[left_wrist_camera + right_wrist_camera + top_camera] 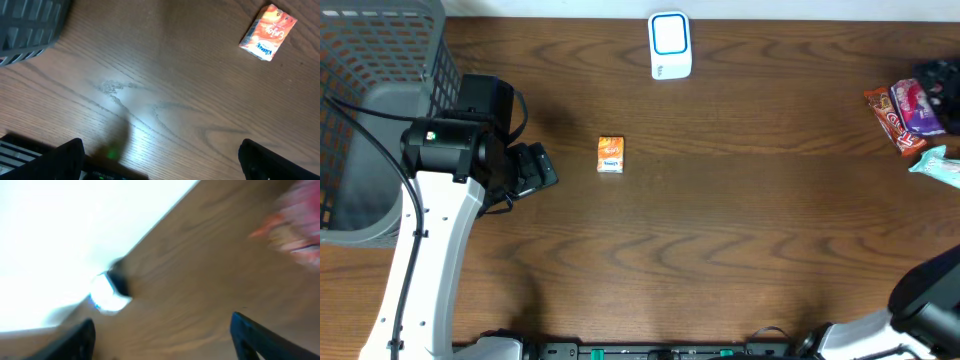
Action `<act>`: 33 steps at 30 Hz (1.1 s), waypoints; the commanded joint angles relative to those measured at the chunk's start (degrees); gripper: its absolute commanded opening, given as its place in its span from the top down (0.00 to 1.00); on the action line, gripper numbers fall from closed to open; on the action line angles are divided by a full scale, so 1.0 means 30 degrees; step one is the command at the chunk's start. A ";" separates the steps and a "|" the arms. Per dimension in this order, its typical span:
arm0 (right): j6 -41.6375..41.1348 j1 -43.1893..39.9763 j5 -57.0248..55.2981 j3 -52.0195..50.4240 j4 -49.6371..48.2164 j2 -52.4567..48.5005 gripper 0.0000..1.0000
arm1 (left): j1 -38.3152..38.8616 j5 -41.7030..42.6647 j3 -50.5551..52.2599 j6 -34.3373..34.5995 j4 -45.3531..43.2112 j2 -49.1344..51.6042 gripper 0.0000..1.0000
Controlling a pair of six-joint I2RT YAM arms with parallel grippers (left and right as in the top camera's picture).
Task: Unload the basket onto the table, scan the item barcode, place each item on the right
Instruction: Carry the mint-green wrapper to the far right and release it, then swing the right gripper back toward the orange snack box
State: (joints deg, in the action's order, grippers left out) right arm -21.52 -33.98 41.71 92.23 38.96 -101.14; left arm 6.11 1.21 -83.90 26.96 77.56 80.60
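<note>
**Pack flat on worktop, both grippers wide and empty**

Overhead: orange pack (610, 155) flat on the dark wooden worktop (740, 240), a little left of centre, printed face up, touched by nothing. Lettering too small to read from above.

White scanner (670, 45) at the top edge, up and to the right of the pack and well apart from it, blue-rimmed window facing up.

Left gripper (532, 170) left of the pack, level with it in the frame, near but not touching, pointed toward it. Grey basket (380, 70) in the upper left corner, partly covered by the left arm (430, 250). Bright snack packets (910, 115) bunched at the right edge, far from the pack. Right arm (930, 300) only partly visible in the lower right corner, its black gripper at the upper right edge by the snack packets.

Left wrist view: dark fingertips (65, 155) in the two bottom corners, spread wide, bare wood and part of a black device with a green light between them. Pack in the upper right corner, tilted, beyond the fingertips and apart from them. Basket corner in the upper left.

Right wrist view: heavily blurred. Right gripper (162, 340) with its fingers in the two bottom corners, wide apart, holding nothing. Wood grain above them, a white-and-blue blob at centre-left too smeared to name, and a reddish smear at upper right.
</note>
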 commanded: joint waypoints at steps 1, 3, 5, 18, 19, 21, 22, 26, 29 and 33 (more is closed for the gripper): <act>0.1821 0.2397 0.2630 -0.0029 0.1967 0.0102 0.09 | -0.0066 -0.0117 -0.0073 -0.0058 0.0051 0.0087 0.02; 0.2579 0.3759 0.2514 -0.0138 0.2718 -0.0022 0.07 | -0.0066 -0.0109 -0.0073 -0.0051 0.0058 0.0087 0.03; 0.2841 0.5115 0.1683 -0.0291 0.2827 -0.0189 0.06 | -0.0066 -0.0117 -0.0073 -0.0058 0.0051 0.0087 0.02; 0.0656 1.4404 -0.4320 -0.1348 -0.1749 -0.2616 0.01 | -0.0066 -0.0117 -0.0073 -0.0051 0.0051 0.0087 0.02; 0.0299 1.4979 -0.4590 -0.1348 -0.2222 -0.2936 0.01 | -0.0066 -0.0117 -0.0073 -0.0058 0.0051 0.0087 0.02; -0.0597 1.6181 -0.5049 -0.1348 -0.3279 -0.3708 0.01 | -0.0066 -0.0117 -0.0073 -0.0058 0.0051 0.0087 0.02; -0.0925 1.6633 -0.5129 -0.1348 -0.3789 -0.4073 0.01 | -0.0066 -0.0109 -0.0073 -0.0058 0.0051 0.0087 0.02; -0.2659 1.8280 -0.5166 -0.1348 -0.6062 -0.5661 0.01 | -0.0066 -0.0117 -0.0073 -0.0058 0.0051 0.0087 0.02; -0.4146 1.8965 -0.5166 -0.1348 -0.6710 -0.6462 0.02 | -0.0066 -0.0117 -0.0073 -0.0058 0.0058 0.0087 0.02; -0.5421 1.9577 -0.5056 -0.1348 -0.6564 -0.7293 0.13 | -0.0066 -0.0117 -0.0073 -0.0058 0.0051 0.0087 0.02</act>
State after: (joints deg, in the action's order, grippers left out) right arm -31.90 23.44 26.94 88.64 19.09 -121.08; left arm 6.11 1.19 -83.90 26.96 77.58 80.60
